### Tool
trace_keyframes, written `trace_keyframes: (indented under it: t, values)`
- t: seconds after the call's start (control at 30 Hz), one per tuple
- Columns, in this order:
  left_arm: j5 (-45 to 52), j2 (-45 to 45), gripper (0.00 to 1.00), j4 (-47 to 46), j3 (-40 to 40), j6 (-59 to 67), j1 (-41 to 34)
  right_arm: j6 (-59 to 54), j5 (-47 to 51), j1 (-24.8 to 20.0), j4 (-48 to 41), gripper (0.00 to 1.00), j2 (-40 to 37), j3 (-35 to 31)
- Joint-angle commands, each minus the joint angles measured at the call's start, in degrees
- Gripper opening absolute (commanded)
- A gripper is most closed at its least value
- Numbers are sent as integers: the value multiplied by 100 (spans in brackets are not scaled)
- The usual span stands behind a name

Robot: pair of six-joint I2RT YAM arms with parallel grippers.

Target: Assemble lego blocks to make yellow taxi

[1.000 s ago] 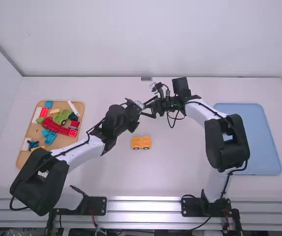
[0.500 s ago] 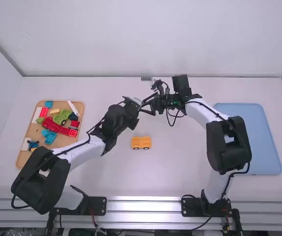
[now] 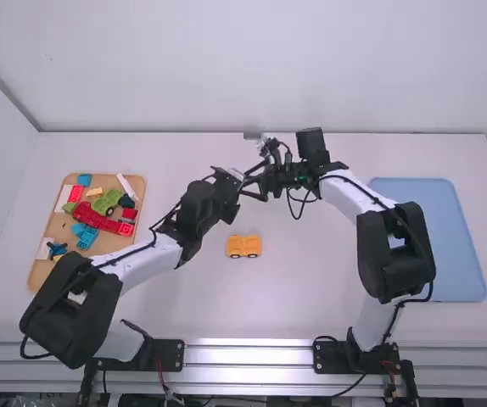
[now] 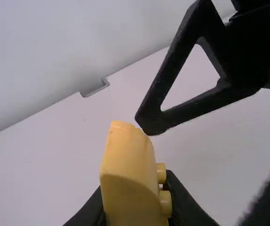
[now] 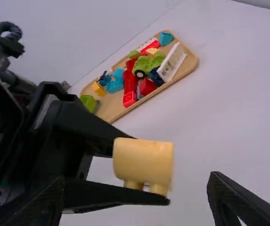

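Note:
In the high view, my left gripper [image 3: 240,179] and my right gripper [image 3: 251,184] meet above the table, beyond the yellow car body [image 3: 243,246] with its dark wheels. The left wrist view has my left gripper [image 4: 136,205] shut on a rounded yellow block [image 4: 128,174], whose studs point sideways. One black finger of the other gripper reaches beside the block's top. From the right wrist, my right gripper [image 5: 135,193] stands open, its fingers apart at either side, and the yellow block [image 5: 143,161] sits just beyond them, held in the left fingers.
At the left, a wooden tray [image 3: 37,270] holds loose red, blue, green, white and yellow pieces. A blue tray [image 3: 447,246] lies at the right, beyond the right arm's elbow. The yellow car body stands between the arms.
Both arms have shifted slightly: both grippers are a little higher. The car body has stayed put.

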Motion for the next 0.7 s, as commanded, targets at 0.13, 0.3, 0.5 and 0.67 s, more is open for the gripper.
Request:
trace_keyframes:
  t: [0.13, 0.3, 0.5, 0.67]
  values:
    - [352, 240, 2, 275, 33, -39, -50, -221, 2, 155, 101, 83, -140, 57]
    - [474, 238, 2, 321, 33, -39, -52, 146, 776, 299, 170, 82, -140, 55]
    - [612, 238, 2, 476, 33, -37, -48, 212, 876, 297, 179, 78, -140, 55]
    - [675, 238, 2, 612, 33, 26, -52, 216, 903, 420, 109, 70, -140, 55]
